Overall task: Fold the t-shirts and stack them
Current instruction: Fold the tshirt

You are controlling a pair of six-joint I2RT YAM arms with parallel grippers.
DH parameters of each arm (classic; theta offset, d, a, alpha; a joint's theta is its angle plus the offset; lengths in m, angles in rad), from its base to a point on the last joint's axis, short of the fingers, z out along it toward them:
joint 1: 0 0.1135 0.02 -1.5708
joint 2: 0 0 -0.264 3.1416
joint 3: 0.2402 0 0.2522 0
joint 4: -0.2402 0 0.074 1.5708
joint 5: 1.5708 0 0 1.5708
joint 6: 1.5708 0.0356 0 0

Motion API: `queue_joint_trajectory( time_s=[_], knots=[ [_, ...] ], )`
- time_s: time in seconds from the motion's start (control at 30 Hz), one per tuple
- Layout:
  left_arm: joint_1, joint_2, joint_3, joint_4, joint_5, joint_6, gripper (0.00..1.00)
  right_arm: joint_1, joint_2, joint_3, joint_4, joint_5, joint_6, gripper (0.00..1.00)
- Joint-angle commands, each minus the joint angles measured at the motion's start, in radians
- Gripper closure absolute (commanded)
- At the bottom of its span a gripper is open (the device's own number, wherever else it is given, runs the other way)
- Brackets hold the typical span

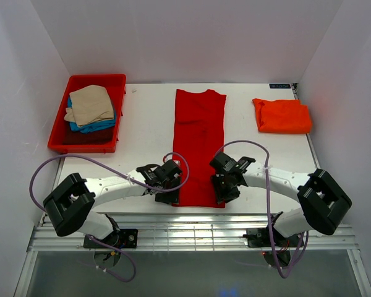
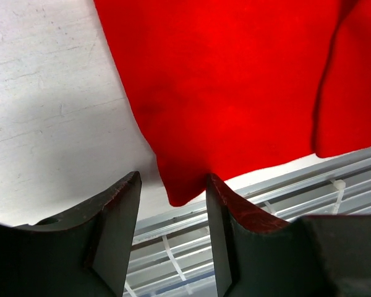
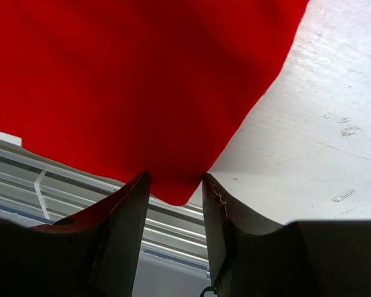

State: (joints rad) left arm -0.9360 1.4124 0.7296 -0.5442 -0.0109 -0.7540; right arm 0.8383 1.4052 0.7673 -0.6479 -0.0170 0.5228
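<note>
A bright red t-shirt (image 1: 200,145) lies folded into a long strip down the middle of the white table. My left gripper (image 1: 174,187) is open at its near left corner; in the left wrist view the gripper (image 2: 173,195) has that corner (image 2: 179,185) between its fingertips. My right gripper (image 1: 222,193) is open at the near right corner; in the right wrist view the gripper (image 3: 175,189) frames that corner (image 3: 176,185). An orange-red t-shirt (image 1: 282,116) lies folded at the back right. Beige (image 1: 89,104), blue (image 1: 99,125) and dark red (image 1: 80,136) shirts lie in the tray.
A rigid red plastic tray (image 1: 57,146) stands at the back left. The table's near edge and a metal rail (image 1: 191,230) run just below both grippers. White walls close in the left, back and right sides.
</note>
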Motion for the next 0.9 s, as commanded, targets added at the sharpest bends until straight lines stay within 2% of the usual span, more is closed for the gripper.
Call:
queue_joint_trajectory(
  time_s=[0.0, 0.4, 0.6, 0.73, 0.77, 0.87],
  knots=[
    [0.005, -0.001, -0.018, 0.032, 0.009, -0.015, 0.44, 0.019, 0.011, -0.011, 0.016, -0.006, 0.040, 0.55],
    [0.005, 0.045, -0.036, 0.052, 0.003, -0.019, 0.46, 0.048, 0.009, -0.048, 0.011, 0.012, 0.072, 0.59],
    [0.005, 0.082, -0.036, -0.020, -0.009, -0.044, 0.64, 0.050, 0.008, -0.077, 0.028, 0.012, 0.083, 0.72],
    [0.005, 0.066, -0.051, -0.057, -0.003, -0.054, 0.78, 0.053, 0.005, -0.109, 0.045, 0.012, 0.094, 0.87],
    [0.005, 0.053, -0.055, -0.071, -0.001, -0.059, 0.86, 0.053, 0.003, -0.112, 0.047, 0.012, 0.095, 0.90],
    [0.002, 0.027, -0.059, -0.100, 0.009, -0.057, 0.97, 0.071, -0.014, -0.114, 0.018, 0.012, 0.097, 0.92]
  ],
)
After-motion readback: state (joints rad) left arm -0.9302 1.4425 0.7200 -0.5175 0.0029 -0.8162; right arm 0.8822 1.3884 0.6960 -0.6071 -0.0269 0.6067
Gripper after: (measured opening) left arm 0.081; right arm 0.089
